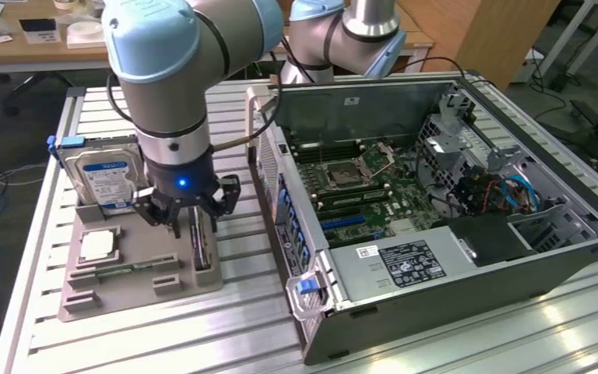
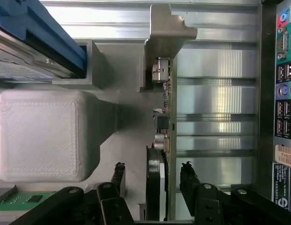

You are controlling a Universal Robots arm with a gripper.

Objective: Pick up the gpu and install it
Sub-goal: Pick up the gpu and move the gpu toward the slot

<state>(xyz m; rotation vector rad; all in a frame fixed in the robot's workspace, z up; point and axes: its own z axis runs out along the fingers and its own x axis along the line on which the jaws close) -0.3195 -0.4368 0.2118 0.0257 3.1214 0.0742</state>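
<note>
Slotted aluminium bench [image 1: 486, 351] carrying two things: a grey parts holder [image 1: 122, 300] toward the exterior view's left and an open computer case [image 1: 466, 300] lying on its side toward the right, its motherboard exposed. The holder keeps a hard drive [image 1: 107, 175] with a blue-and-white label standing upright at its far end, a square processor chip [image 1: 96, 245] lying flat in front of it, and a narrow green memory stick [image 1: 122, 269] nearer the camera. The gpu [image 1: 205, 249] stands on edge in a slot along the holder's side nearest the case.

A grey and pale-blue robot arm reaches straight down over the holder, its black claw [image 1: 197, 226] lowered around the top of the gpu. Seen from the wrist, the gpu [image 2: 157, 187] runs edge-on between the two fingers [image 2: 118, 176], black cooler on one face, green board on the other. The claw [image 2: 152, 165] is spread apart, one finger on each side of the card, with a visible gap on both sides. The case's rear port panel [image 2: 284, 84] lies just beyond.
</note>
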